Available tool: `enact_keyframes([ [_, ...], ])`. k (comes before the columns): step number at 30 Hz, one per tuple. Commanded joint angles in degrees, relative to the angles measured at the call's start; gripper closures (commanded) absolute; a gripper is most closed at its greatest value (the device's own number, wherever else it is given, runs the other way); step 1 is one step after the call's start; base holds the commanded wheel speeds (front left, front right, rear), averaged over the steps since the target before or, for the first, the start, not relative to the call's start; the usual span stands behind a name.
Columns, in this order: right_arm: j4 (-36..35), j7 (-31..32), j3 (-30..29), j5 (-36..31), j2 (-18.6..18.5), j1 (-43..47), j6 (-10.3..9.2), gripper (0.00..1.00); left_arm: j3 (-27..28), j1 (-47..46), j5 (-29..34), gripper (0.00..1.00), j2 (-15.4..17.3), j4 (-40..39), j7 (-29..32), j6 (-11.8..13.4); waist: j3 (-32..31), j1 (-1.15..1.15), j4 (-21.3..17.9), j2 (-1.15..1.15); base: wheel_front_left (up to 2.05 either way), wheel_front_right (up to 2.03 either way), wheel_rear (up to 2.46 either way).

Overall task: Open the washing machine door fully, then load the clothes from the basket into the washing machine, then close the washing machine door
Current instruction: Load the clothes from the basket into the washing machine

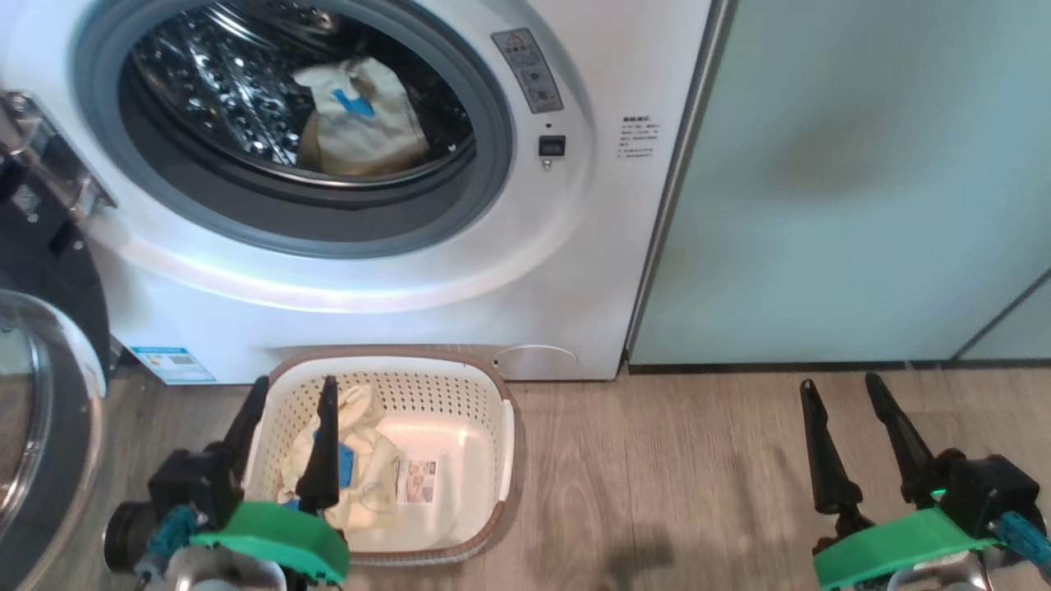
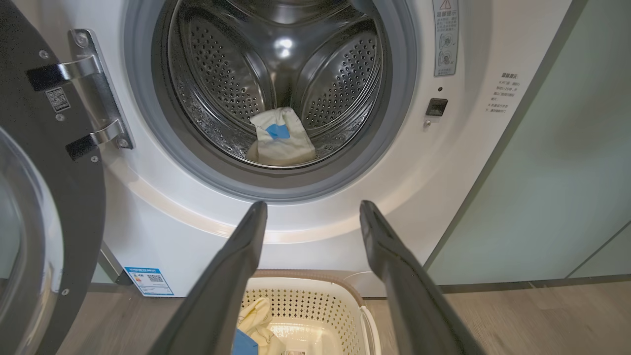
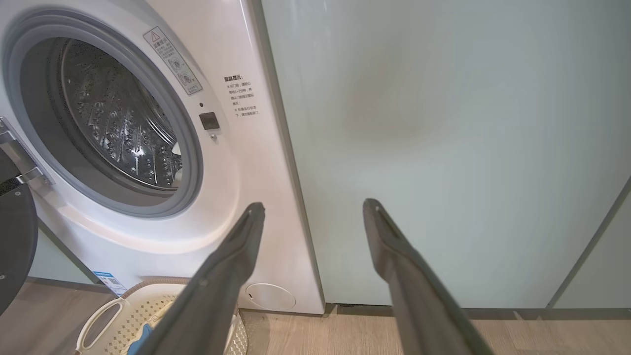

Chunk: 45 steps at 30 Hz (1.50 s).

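The white washing machine (image 1: 525, 271) stands with its door (image 1: 41, 394) swung wide open to the left. One pale yellow garment with a blue patch (image 1: 361, 119) lies in the steel drum (image 2: 276, 74). On the floor before the machine sits the cream basket (image 1: 493, 427), holding more of the clothes (image 1: 345, 468) in its left half. My left gripper (image 1: 294, 387) hangs open over the basket's left rim, nothing between its fingers. My right gripper (image 1: 837, 384) is open and empty above the floor, well right of the basket.
Pale green cabinet fronts (image 1: 862, 180) stand flush to the right of the machine. Wood-look floor (image 1: 673, 492) stretches between the basket and my right gripper. The door's hinge brackets (image 2: 93, 93) stick out at the machine's left.
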Motion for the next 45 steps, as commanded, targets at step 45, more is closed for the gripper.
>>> enact_keyframes([
  [45,-4.46,0.08,1.98,0.42,-1.12,-4.28,0.01,0.00,-2.34,-12.60,-3.58,0.00,-2.95,18.12,0.75,-4.20,10.76,0.01,-0.75,0.00,0.00,0.00,0.00],
])
